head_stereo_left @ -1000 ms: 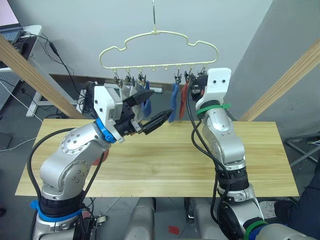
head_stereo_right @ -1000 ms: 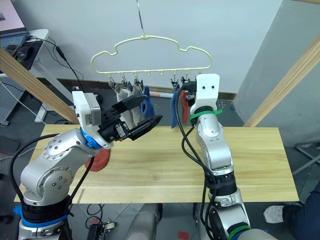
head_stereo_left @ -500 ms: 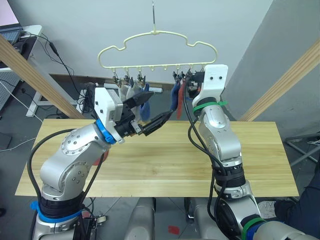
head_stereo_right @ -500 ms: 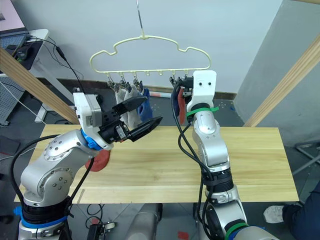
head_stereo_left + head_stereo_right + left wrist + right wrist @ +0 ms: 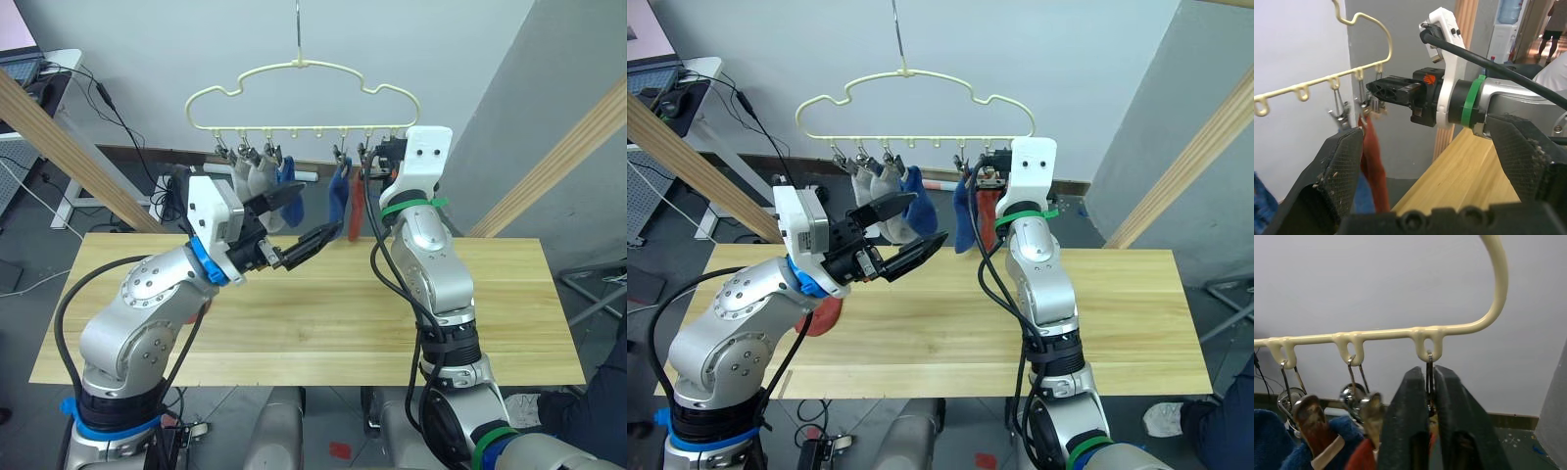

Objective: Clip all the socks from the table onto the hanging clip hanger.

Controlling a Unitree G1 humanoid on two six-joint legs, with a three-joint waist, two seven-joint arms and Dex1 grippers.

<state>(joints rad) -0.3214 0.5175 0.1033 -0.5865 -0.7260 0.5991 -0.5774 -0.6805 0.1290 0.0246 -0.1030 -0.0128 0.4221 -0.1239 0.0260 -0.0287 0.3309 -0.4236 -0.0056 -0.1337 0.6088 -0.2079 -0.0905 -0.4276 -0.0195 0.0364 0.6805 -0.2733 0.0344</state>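
Left eye view puts the clip hanger (image 5: 299, 96) above the far edge of the table (image 5: 323, 318), hung by its thin hook. My right gripper (image 5: 1429, 431) is raised to the hanger's right end, where its two fingers are clenched on the rightmost clip (image 5: 1429, 369); in the right wrist view the clip's wire runs down between them from the last loop of the bar. A rust-red sock (image 5: 357, 208) hangs just left of that clip, with a blue sock (image 5: 339, 196) beside it. Further left hang two light grey socks (image 5: 251, 179) and another blue sock (image 5: 290, 201). My left gripper (image 5: 299, 217) hovers below the middle of the hanger, fingers spread wide with nothing between them. One more rust-red sock (image 5: 821, 315) lies on the table's left part, partly behind my left arm.
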